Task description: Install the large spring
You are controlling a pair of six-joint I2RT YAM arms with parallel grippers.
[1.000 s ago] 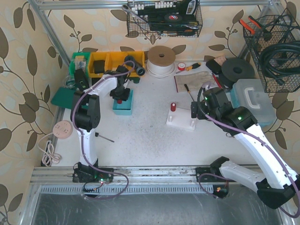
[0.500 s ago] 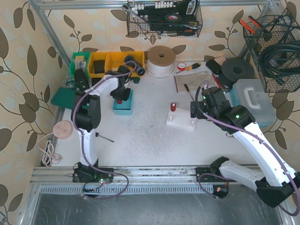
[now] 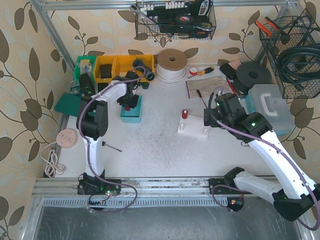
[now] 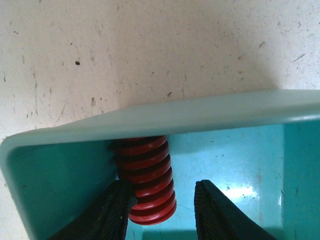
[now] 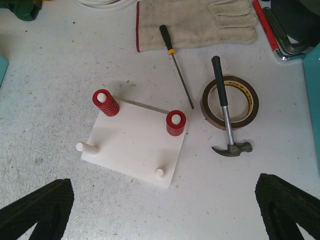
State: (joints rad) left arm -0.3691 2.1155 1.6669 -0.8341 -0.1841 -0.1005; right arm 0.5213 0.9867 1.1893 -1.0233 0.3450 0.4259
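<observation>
The left gripper (image 4: 162, 192) stands with its jaws spread inside a teal bin (image 4: 200, 112), straddling the large spring (image 4: 147, 175). One black finger (image 4: 116, 207) touches the coils, and the other stands a little apart from them. The spring's far end is hidden behind the bin's pale rim, and the fingers are cut off by the bottom edge of the left wrist view. The coils are thick, glossy and red. The bin is smooth plastic with a rounded corner, sitting on a scuffed, speckled white table (image 4: 175, 45). From above, the wrist covers part of the bin and only a red speck of the spring shows.

Toward the middle lies a flat white base plate (image 5: 135, 145) with four white pegs. Two pegs carry ribbed red springs (image 5: 105, 102) and two are bare.

The right gripper (image 5: 162, 182) hangs above the plate's far right corner with its jaws wide apart and nothing between them. Only the dark finger ends show, in the bottom corners of the right wrist view.

Beyond the plate lie a slim screwdriver (image 5: 177, 75) and a cloth glove (image 5: 200, 22), which is cut off at the top. A steel-headed hammer (image 5: 225, 110) rests across a ring of brown tape (image 5: 245, 107).
</observation>
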